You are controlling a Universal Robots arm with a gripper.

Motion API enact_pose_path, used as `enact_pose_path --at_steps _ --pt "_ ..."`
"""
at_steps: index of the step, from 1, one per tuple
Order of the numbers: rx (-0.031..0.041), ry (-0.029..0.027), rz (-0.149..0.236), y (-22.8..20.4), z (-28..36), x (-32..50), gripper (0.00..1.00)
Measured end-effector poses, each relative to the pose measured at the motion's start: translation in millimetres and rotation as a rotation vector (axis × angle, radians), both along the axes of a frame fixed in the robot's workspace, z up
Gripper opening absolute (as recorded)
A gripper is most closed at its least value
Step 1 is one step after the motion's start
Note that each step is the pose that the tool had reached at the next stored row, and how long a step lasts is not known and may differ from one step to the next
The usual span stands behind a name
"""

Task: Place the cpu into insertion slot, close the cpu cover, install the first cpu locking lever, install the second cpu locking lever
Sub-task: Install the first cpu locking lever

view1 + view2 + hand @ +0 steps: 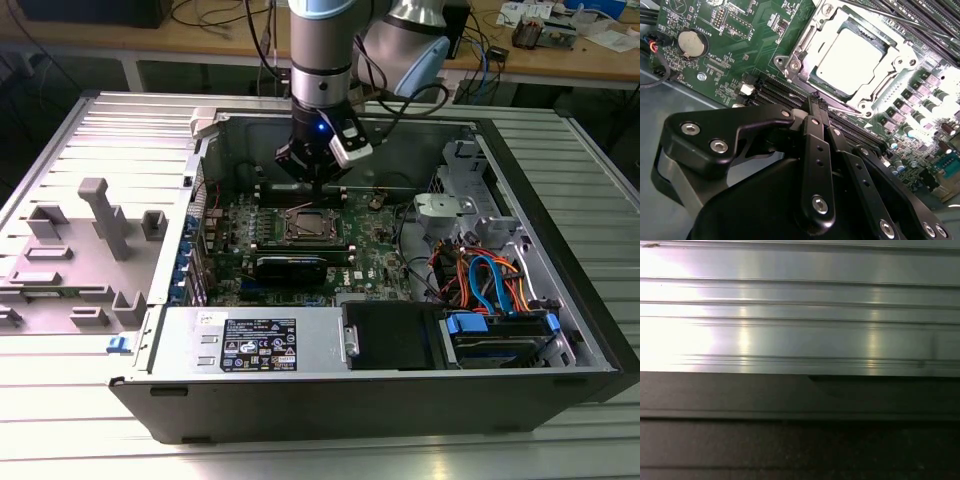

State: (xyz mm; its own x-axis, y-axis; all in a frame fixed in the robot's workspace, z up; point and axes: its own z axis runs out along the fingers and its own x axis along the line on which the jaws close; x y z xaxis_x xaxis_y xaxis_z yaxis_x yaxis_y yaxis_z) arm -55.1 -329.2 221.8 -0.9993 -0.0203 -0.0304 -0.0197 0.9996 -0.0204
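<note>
Inside the open computer case, the insertion slot (305, 226) sits mid-board on the green motherboard. In the second wrist view the cpu (852, 55) lies in the slot with its silver top showing through the window of the cpu cover (802, 47), which lies flat over it. A thin metal lever rod (890, 17) runs along the far side of the socket; whether it is latched I cannot tell. My gripper (314, 180) hangs just above the board behind the socket. Its black fingers (816, 100) meet at the tips over the memory slots, shut and holding nothing.
Case walls ring the board. A long black card (300, 265) lies in front of the socket, with a power supply (250, 345) nearer and a drive bay with blue and orange cables (495, 290) at the exterior view's right. A grey fixture (100, 215) stands outside the case. A ribbed metal surface (800, 315) shows in the first wrist view.
</note>
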Motion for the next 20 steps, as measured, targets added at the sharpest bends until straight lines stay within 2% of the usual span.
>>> enact_pose_path --at_steps 20 --pt "0.0000 -0.0001 0.000 0.4 -11.4 6.7 0.11"
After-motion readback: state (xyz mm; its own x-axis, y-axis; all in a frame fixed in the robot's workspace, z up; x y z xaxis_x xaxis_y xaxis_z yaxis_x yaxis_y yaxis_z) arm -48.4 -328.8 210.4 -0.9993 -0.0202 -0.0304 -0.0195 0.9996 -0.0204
